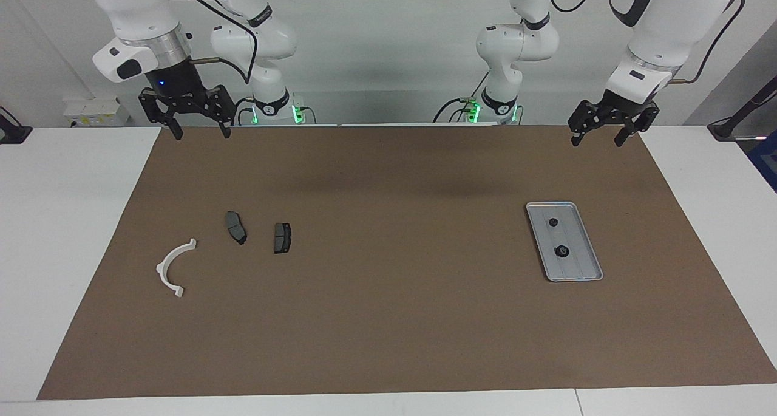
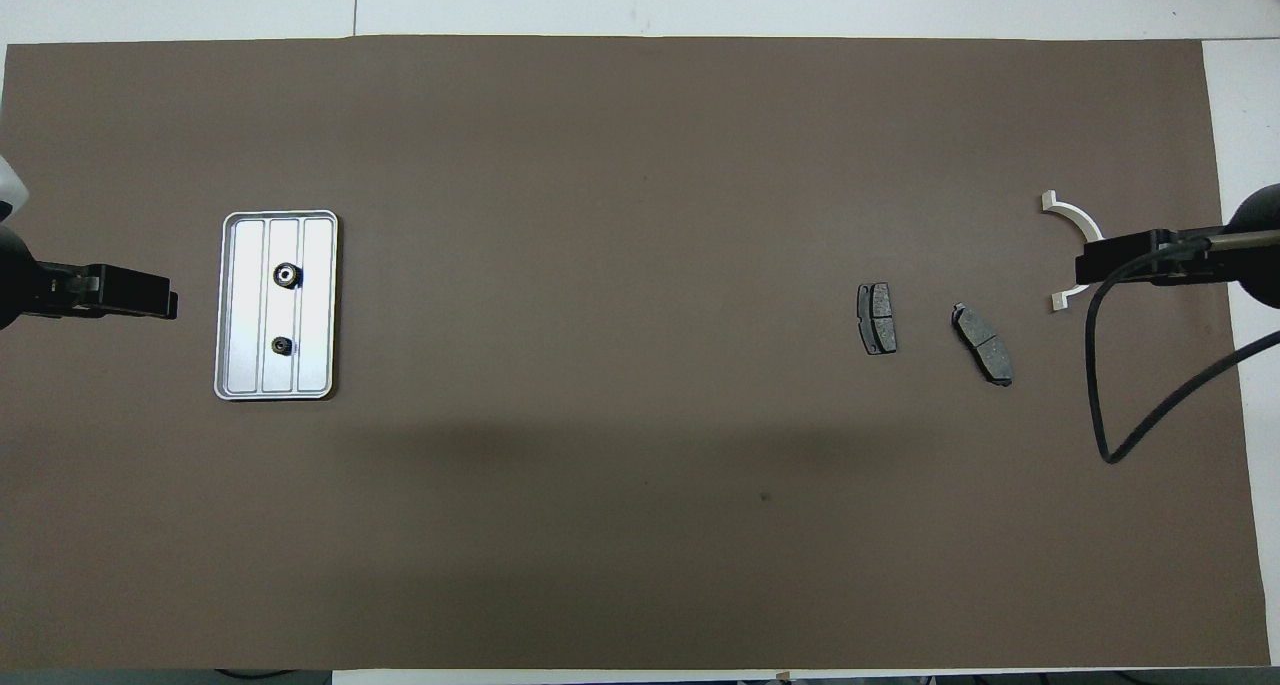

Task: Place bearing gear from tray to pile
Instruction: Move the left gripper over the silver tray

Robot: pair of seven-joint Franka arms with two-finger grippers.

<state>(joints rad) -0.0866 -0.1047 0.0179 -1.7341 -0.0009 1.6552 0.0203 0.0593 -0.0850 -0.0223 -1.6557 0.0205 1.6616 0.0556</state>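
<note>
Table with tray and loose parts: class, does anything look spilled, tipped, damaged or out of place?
Nothing stands out. Two small dark gears sit in the tray; the white bracket and two dark plates lie flat on the brown mat.

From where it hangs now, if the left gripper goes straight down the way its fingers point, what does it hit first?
Probably just the brown mat near its edge at the robots' end. The left gripper, open, points down there, well short of the tray and its two dark gears. Depth is hard to judge, so treat this as likely.
</note>
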